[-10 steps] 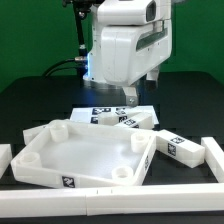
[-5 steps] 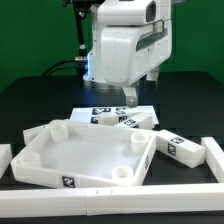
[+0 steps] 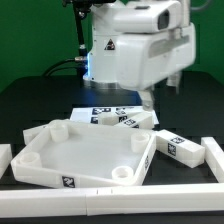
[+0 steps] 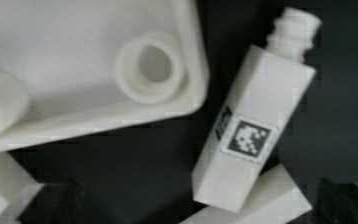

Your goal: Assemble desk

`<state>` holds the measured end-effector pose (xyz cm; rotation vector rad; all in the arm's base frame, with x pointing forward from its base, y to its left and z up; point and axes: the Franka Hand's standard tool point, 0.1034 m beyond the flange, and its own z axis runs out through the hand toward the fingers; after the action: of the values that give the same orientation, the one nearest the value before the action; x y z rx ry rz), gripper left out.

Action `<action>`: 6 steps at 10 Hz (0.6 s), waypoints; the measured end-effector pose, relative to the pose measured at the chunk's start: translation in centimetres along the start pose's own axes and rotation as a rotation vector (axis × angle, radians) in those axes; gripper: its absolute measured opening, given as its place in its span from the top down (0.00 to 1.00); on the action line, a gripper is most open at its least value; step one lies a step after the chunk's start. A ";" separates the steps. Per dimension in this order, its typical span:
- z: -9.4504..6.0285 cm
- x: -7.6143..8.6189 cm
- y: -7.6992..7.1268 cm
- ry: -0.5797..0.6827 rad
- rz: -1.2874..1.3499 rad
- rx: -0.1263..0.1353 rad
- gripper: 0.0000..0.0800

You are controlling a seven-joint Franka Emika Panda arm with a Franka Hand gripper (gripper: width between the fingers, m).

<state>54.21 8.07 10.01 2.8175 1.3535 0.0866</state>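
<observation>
The desk top (image 3: 85,153) lies upside down at the table's front, raised rim up, with round corner sockets. In the wrist view its corner (image 4: 78,40) shows a socket (image 4: 153,64). A square-section leg (image 4: 254,118) with a black-and-white tag and a threaded peg lies beside that corner; in the exterior view it is behind the desk top. More legs (image 3: 128,121) lie behind the top. My gripper (image 3: 147,100) hovers above the legs, jaws open and empty. In the wrist view the gripper (image 4: 197,205) has its dark fingers (image 4: 59,200) wide apart, either side of the leg's lower end.
Long plain white border bars run along the front (image 3: 100,191), the exterior view's right (image 3: 214,154) and left (image 3: 5,158). The marker board (image 3: 92,108) lies behind the desk top under the arm. Black cables hang at the back.
The arm has swung toward the exterior view's right, and the gripper has shifted the same way above the legs. The desk top and legs have not moved.
</observation>
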 end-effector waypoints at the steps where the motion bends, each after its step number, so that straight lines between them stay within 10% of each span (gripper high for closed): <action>1: 0.0 -0.1 0.1 -0.002 -0.020 0.003 0.19; 4: 0.9 0.4 -0.9 0.015 0.023 0.000 0.19; 6: 4.5 0.7 -2.4 0.051 0.024 -0.001 0.19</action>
<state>53.00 10.17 5.43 2.8498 1.3292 0.1609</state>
